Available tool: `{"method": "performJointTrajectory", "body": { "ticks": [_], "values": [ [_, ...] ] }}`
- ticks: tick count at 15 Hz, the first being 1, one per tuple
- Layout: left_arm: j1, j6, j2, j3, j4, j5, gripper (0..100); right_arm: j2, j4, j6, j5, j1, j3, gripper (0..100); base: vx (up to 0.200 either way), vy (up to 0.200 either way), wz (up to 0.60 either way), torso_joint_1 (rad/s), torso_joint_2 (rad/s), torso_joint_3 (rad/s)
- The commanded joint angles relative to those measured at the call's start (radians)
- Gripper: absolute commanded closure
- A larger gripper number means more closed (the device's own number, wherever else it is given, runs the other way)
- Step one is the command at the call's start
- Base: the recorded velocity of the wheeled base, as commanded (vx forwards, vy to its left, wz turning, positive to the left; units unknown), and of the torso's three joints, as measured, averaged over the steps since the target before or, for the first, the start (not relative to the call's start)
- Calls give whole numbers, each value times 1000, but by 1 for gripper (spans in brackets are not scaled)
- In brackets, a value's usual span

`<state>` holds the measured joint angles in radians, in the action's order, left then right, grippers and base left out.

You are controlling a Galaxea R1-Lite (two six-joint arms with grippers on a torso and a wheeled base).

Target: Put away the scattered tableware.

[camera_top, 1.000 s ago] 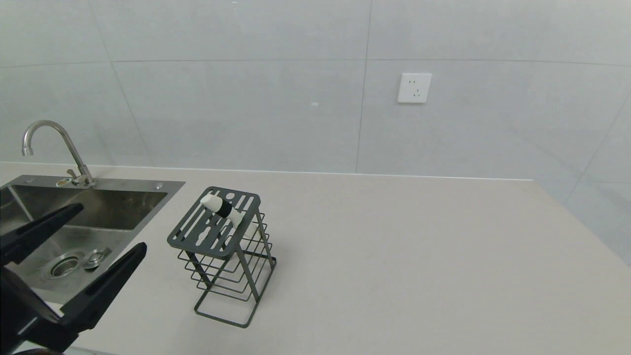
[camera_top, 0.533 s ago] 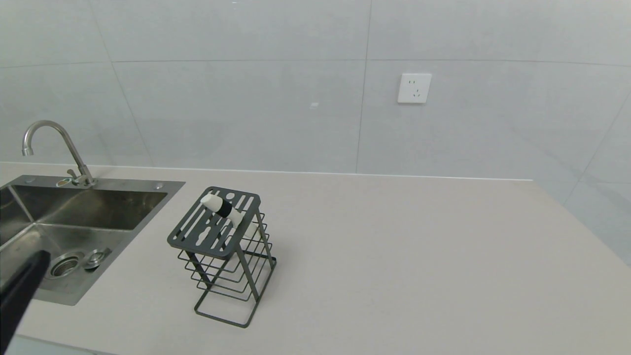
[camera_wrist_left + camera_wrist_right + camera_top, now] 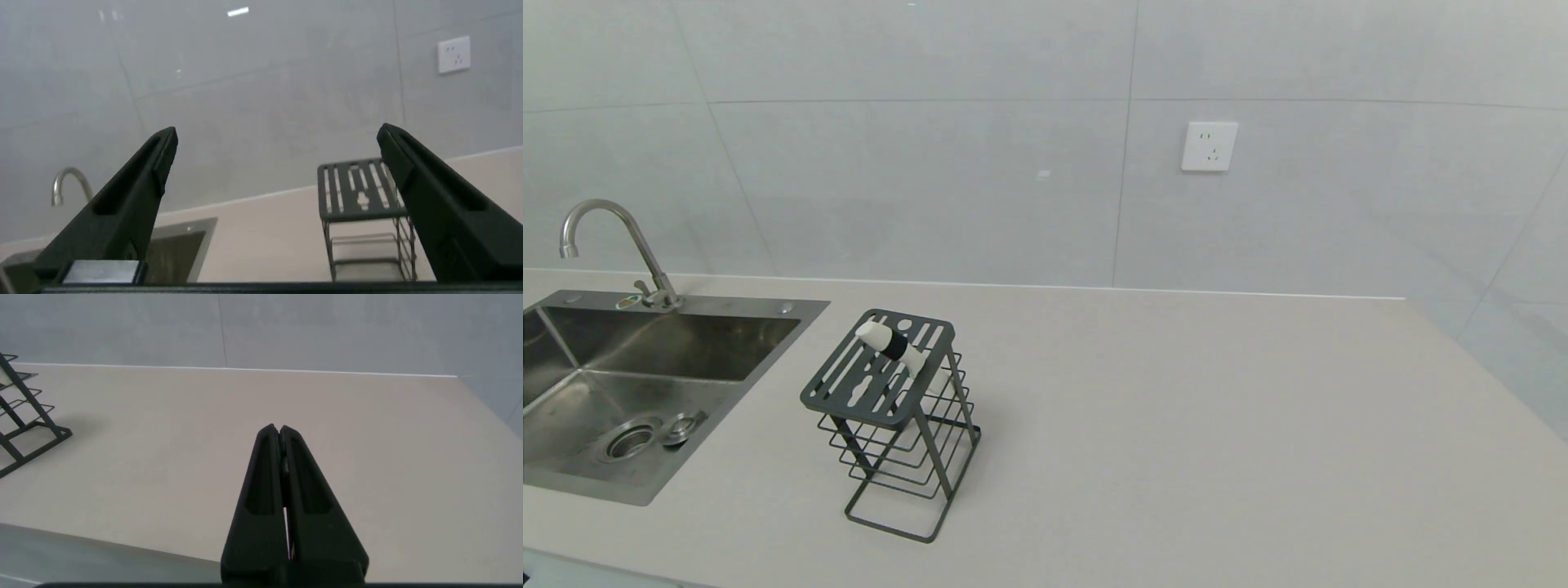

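Observation:
A dark metal wire rack (image 3: pixel 892 416) stands on the pale countertop (image 3: pixel 1176 425), right of the sink. A white utensil handle with a black band (image 3: pixel 889 343) sticks up at a tilt from a slot in the rack's top plate. My left gripper (image 3: pixel 276 147) is open, its two black fingers spread wide with nothing between them; the rack (image 3: pixel 365 214) lies ahead of it at a distance. My right gripper (image 3: pixel 280 434) is shut with nothing in it, hovering above bare countertop; a corner of the rack (image 3: pixel 24 416) shows off to its side.
A steel sink (image 3: pixel 621 384) with a curved tap (image 3: pixel 609 245) occupies the counter's left end. A tiled wall with a white socket (image 3: pixel 1210 145) backs the counter. The counter's right edge drops off at the far right.
My left gripper, seen low at the left over the sink a second ago, has drawn back out of the head view. The rack and the utensil have not moved.

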<state>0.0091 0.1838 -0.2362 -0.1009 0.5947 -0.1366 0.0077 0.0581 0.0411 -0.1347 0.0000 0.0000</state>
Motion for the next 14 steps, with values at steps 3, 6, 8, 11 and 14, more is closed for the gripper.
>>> {"method": "performJointTrajectory", "body": {
  "ticks": [3,6,8,11,14],
  "values": [
    [60,-1,110,-57,-44,-6,0,2,0,0,0,0,0,100,0,0,0,0,0,0],
    [14,-1,184,90,-46,-54,0,2,0,0,0,0,0,100,0,0,0,0,0,0],
    [0,-4,215,101,-87,-54,0,2,0,2,0,0,0,100,0,0,0,0,0,0],
    [-8,-3,236,101,-378,8,0,2,0,2,0,0,0,100,0,0,0,0,0,0],
    [-8,-49,236,101,-546,8,0,2,0,0,0,2,0,100,0,0,0,0,0,0]
  ]
}}
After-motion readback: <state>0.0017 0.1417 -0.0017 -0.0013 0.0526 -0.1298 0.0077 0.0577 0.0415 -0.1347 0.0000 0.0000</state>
